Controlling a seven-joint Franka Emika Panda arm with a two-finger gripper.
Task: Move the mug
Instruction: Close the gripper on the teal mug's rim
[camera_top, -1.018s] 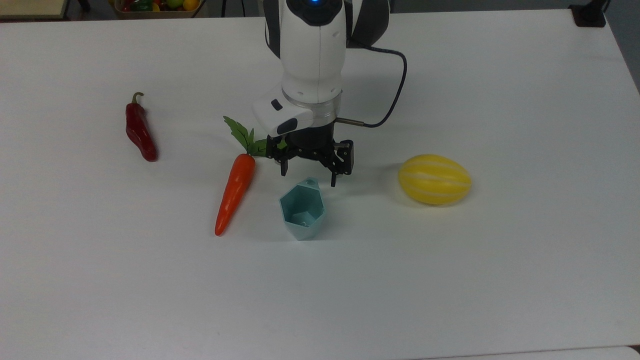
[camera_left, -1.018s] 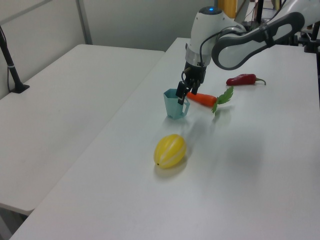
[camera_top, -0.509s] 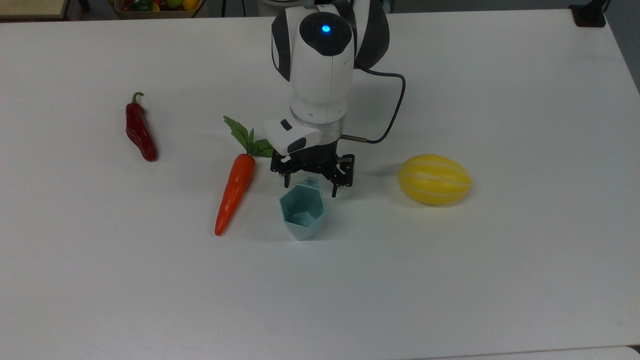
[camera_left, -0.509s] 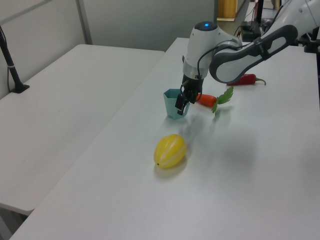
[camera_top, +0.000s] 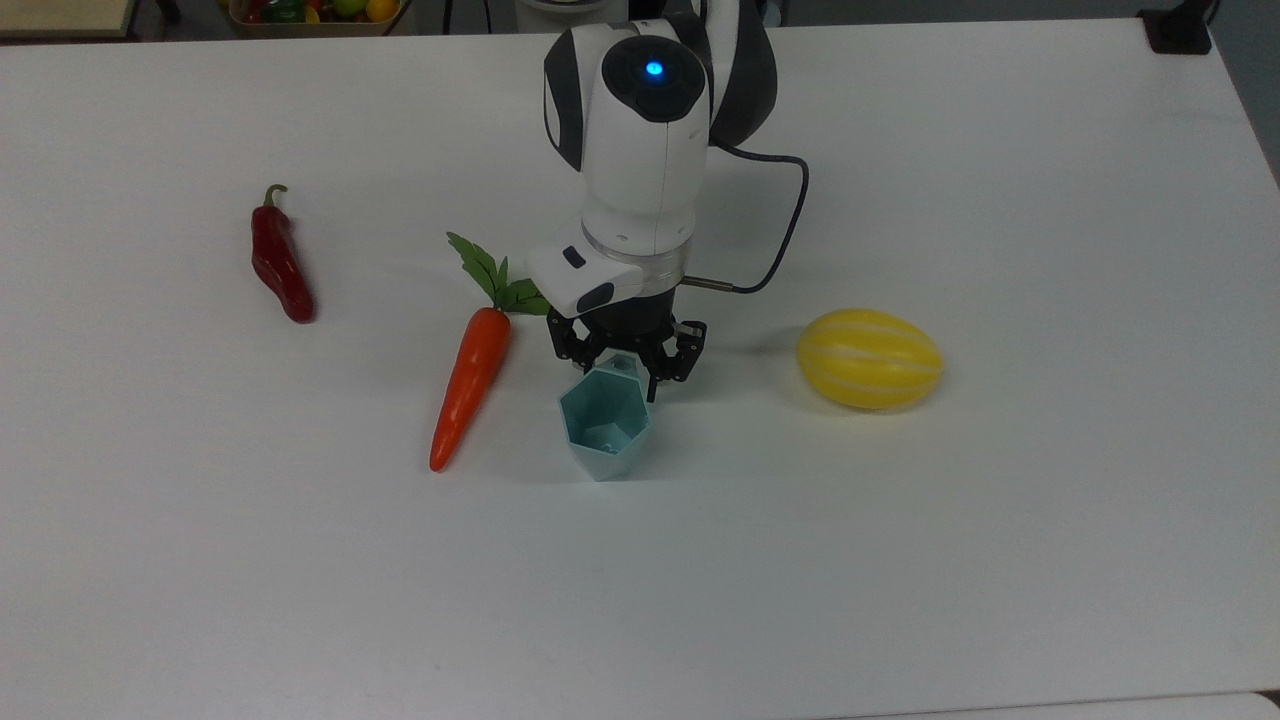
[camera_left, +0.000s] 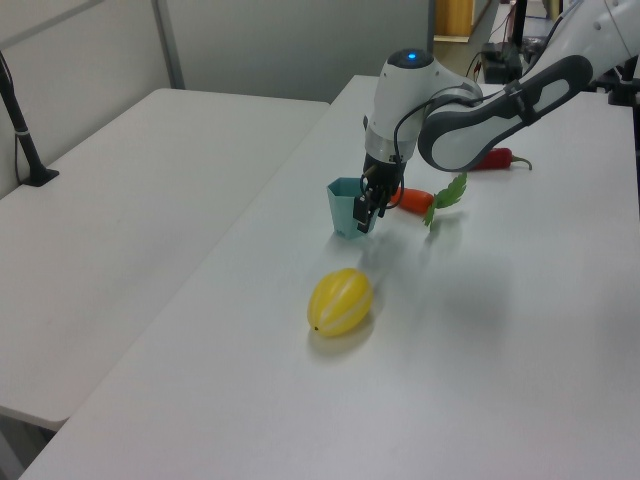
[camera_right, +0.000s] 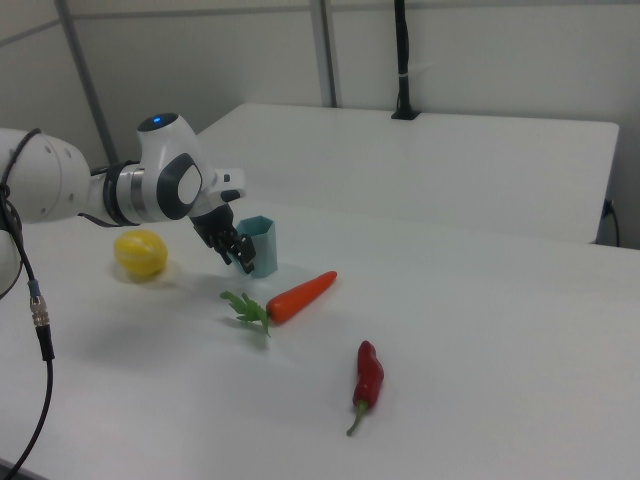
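The mug (camera_top: 604, 425) stands upright on the white table (camera_top: 1000, 550), mouth open upward, between the carrot (camera_top: 470, 385) on the top view's left and the yellow melon (camera_top: 868, 358) on the top view's right. The carrot lies just beside it, apart from it, with its green leaves pointing toward the far side. The melon is well apart.

The gripper (camera_top: 622, 372) points down at the far rim of the mug, where the small tab sticks out. Its fingers (camera_top: 655, 378) are partly closed, one on each side of the tab and the far wall. Whether they touch the plastic cannot be told. In the left view the gripper (camera_left: 367, 208) covers the mug's (camera_left: 346, 208) right side; in the right view the gripper (camera_right: 234, 249) is just left of the mug (camera_right: 261, 244).

A red chili (camera_top: 280, 262) lies far off on the top view's left, well apart from everything else. A dark cable (camera_top: 785, 225) loops from the wrist on the top view's right.
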